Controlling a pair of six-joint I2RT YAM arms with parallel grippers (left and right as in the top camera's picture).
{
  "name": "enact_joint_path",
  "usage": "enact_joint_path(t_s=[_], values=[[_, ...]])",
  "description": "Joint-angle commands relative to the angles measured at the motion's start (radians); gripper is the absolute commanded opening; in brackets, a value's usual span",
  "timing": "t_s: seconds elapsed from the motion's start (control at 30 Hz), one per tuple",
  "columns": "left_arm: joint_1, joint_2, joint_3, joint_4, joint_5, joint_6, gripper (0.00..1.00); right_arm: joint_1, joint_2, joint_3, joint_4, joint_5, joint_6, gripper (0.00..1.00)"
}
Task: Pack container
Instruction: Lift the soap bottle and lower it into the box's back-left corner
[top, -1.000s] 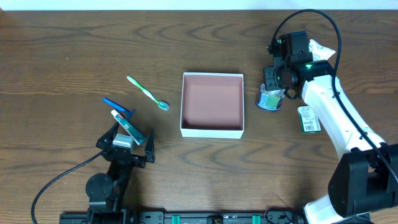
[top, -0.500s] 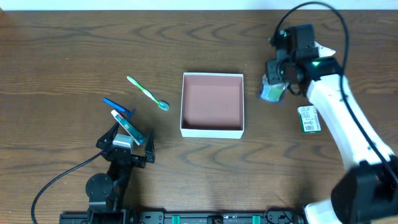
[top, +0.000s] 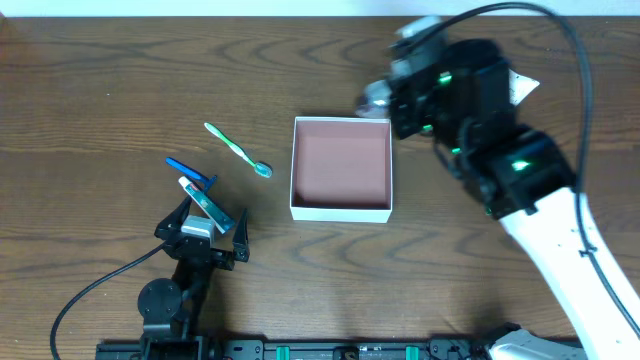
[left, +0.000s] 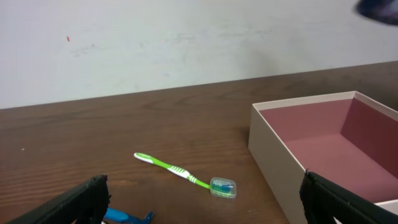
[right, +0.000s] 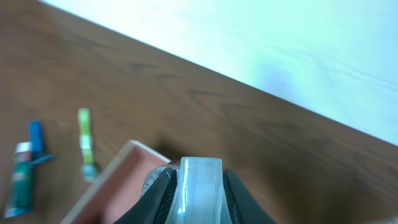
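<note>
Container (top: 340, 211) sits mid-worktop; your right claw (top: 384, 100) grips a clear item (top: 371, 95) by its far-right corner, left claw (top: 203, 237) spread wide near the front edge.

Table (top: 100, 80): dark brown wood, pronounced grain; the overhead view is filled by it.
Wall (left: 186, 43): plain, off-white; it is met by the table's far edge.
Wall mark: a small red speck (left: 68, 38) is seen at upper left.
Light: even and diffuse; only soft shadows are cast.
</note>
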Motion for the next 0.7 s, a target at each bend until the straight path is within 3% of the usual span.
enact_joint_path(t_s=[0.0, 0.23, 0.67], values=[[0.003, -0.005, -0.019, -0.033, 0.003, -0.001, 0.98, 0.077, 0.035, 0.023, 0.047, 0.042, 0.069, 0.02], [0.003, -0.005, -0.019, -0.033, 0.003, -0.001, 0.98, 0.158, 0.185, 0.023, 0.081, 0.128, 0.174, 0.03], [0.003, -0.005, -0.019, -0.033, 0.003, -0.001, 0.98, 0.167, 0.378, 0.023, 0.119, 0.146, 0.308, 0.03]])
